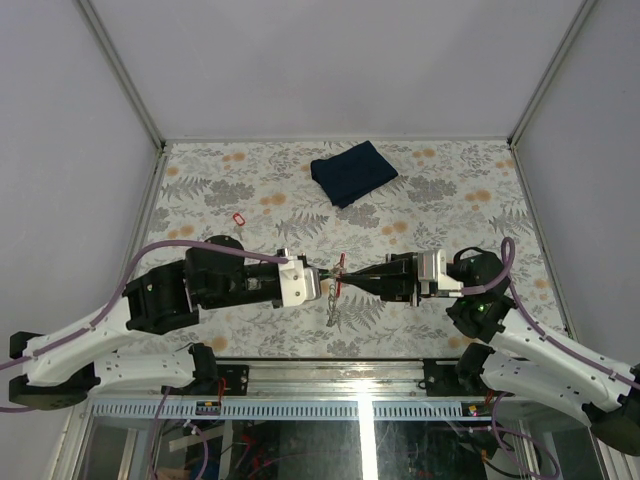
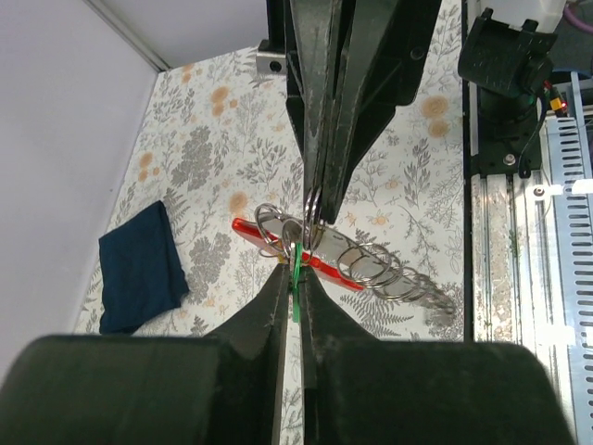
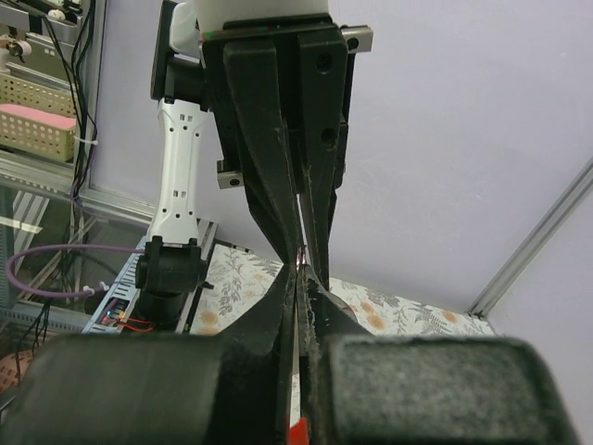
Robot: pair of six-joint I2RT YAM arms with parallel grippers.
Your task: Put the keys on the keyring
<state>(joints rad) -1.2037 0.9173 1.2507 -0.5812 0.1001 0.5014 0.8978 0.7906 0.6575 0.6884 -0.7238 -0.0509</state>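
Left wrist view: green key (image 2: 297, 262) is pinched tight in left gripper (image 2: 296, 278), aimed at keyring (image 2: 371, 264), which is clamped by closed right gripper (image 2: 316, 219) and held steady above table's (image 1: 200, 180) near-edge middle for threading.

Pale lilac walls (image 1: 330, 60), aluminium corner posts (image 1: 118, 70), floral-patterned tabletop (image 1: 440, 200), metal rail along near edge (image 1: 330, 375)

I've got a white tabletop (image 1: 440, 205) patterned with grey ferns and orange blossoms, a navy cloth (image 1: 352, 172) upper centre, and mid-frame a red tag (image 2: 248, 228), the silvery keyring (image 2: 371, 264) and a bright green key (image 2: 296, 281).
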